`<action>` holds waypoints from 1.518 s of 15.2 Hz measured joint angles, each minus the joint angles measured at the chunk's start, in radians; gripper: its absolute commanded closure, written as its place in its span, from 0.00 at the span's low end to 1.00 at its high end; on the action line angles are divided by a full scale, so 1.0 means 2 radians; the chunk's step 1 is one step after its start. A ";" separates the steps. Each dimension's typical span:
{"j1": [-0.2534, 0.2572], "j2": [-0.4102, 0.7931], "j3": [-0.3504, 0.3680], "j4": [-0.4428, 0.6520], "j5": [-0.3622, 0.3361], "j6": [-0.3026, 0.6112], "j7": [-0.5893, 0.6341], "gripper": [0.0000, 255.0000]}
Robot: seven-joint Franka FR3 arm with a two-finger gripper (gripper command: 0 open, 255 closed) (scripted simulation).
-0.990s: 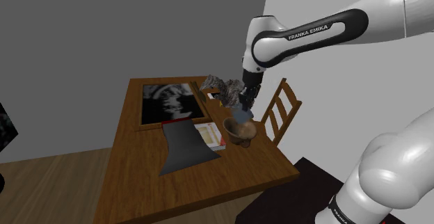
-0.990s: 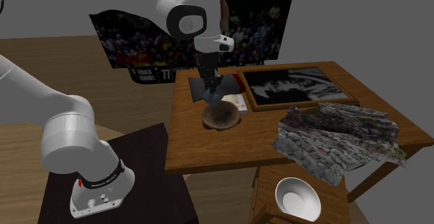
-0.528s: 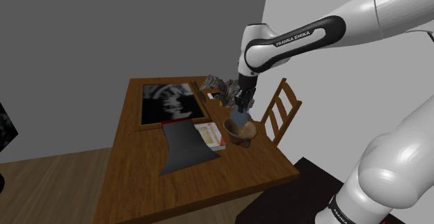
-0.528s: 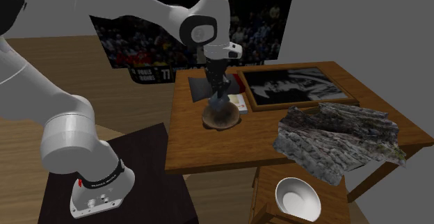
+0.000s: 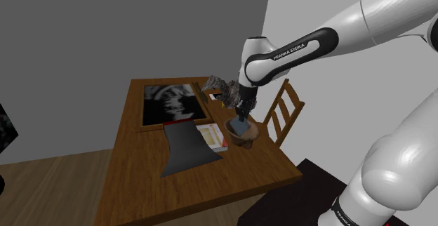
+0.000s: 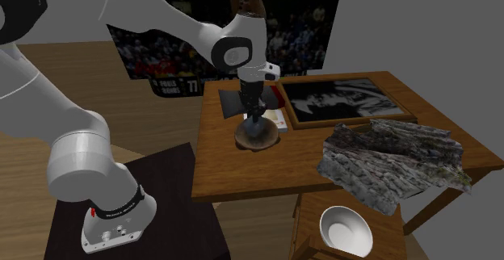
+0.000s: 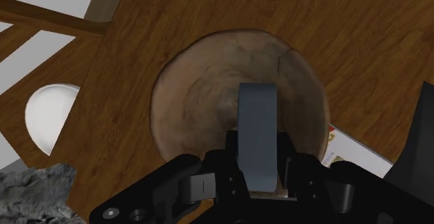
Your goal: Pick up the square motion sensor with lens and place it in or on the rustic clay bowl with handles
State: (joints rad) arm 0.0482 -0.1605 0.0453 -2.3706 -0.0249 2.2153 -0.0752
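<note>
One white arm dominates the shoulder view, reaching from its stand across a brown wooden table and bending down over the edge that faces a wooden chair. A grey, rock-like lump fills the table corner beyond that chair, and a framed black-and-white picture lies flat along the far edge. A dark grey sheet is spread near the middle of the table, with a thin pale book just beside it. A white bowl sits on the chair seat, off the table and well apart from the work (it plays no part in the task).

The brown clay bowl stands between the book and the chair-side edge of the table. It sits upright with its hollow open to the arm above.

The black gripper points straight down into that hollow. Its two fingers pinch the motion sensor, drawn as a plain blue-grey slab, by its flat faces. The slab therefore hangs on edge, upright, with its long side running down toward the bowl's floor. In the wrist view it lies well inside the rim, close to the centre.

Whether its lower end touches the clay cannot be told. Holding it this low and central probably serves the release: a short drop, with the walls there to stop it sliding out. Judged from this, the carry is done and only the letting go remains.
</note>
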 measured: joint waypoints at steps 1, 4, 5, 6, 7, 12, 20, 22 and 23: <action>0.000 0.003 0.001 -0.003 0.000 0.006 0.001 1.00; 0.000 0.008 0.000 -0.010 -0.001 0.018 0.000 1.00; 0.000 0.008 0.000 -0.010 -0.001 0.018 0.000 1.00; 0.000 0.008 0.000 -0.010 -0.001 0.019 0.000 1.00; 0.000 0.008 0.000 -0.010 -0.001 0.019 0.000 1.00; 0.000 0.008 0.000 -0.010 -0.001 0.019 0.000 0.00; 0.001 -0.022 0.001 0.019 0.002 -0.039 0.000 0.00; 0.001 -0.023 0.000 0.023 0.002 -0.046 -0.001 0.00; 0.001 -0.023 0.000 0.024 0.002 -0.047 -0.001 0.00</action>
State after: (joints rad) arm 0.0496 -0.2071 0.0454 -2.3227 -0.0210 2.1220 -0.0779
